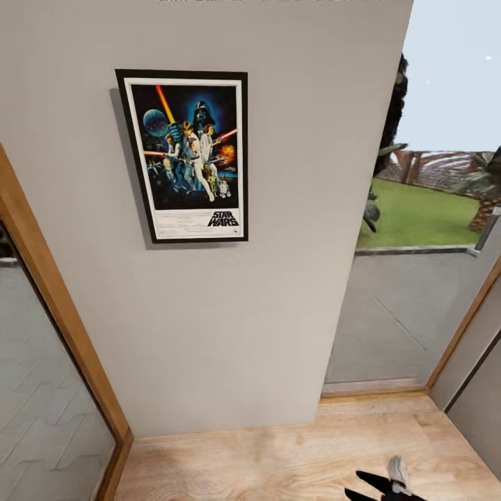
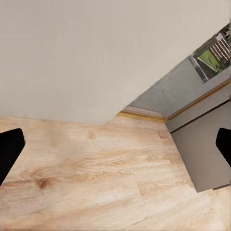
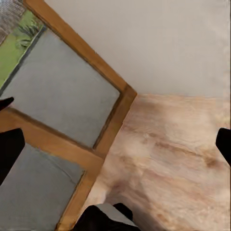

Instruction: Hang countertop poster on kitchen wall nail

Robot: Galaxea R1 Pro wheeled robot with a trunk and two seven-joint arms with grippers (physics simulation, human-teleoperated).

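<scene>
The poster (image 1: pixel 186 156) hangs upright and flat against the grey wall (image 1: pixel 223 334), high on its left part, well above the wooden floor (image 1: pixel 292 452). To the right, a glass pane (image 1: pixel 396 320) looks out on grass. Both wrist views face the floor with dark fingers (image 2: pixel 10 151) (image 3: pixel 9 151) spread wide, released and holding nothing. A dark arm part, probably the right arm (image 1: pixel 386 483), shows near the bottom edge.

The poster (image 1: pixel 186 156) hangs upright on the wall (image 1: pixel 209 313), in the upper left-centre of the head view. Below the wall, the wooden floor (image 1: pixel 278 459) runs across the bottom of the frame. A framed glass panel (image 1: pixel 42 390) stands at lower left. To the right of the wall, an opening shows a lawn (image 1: pixel 424 216) and plants at upper right.
</scene>
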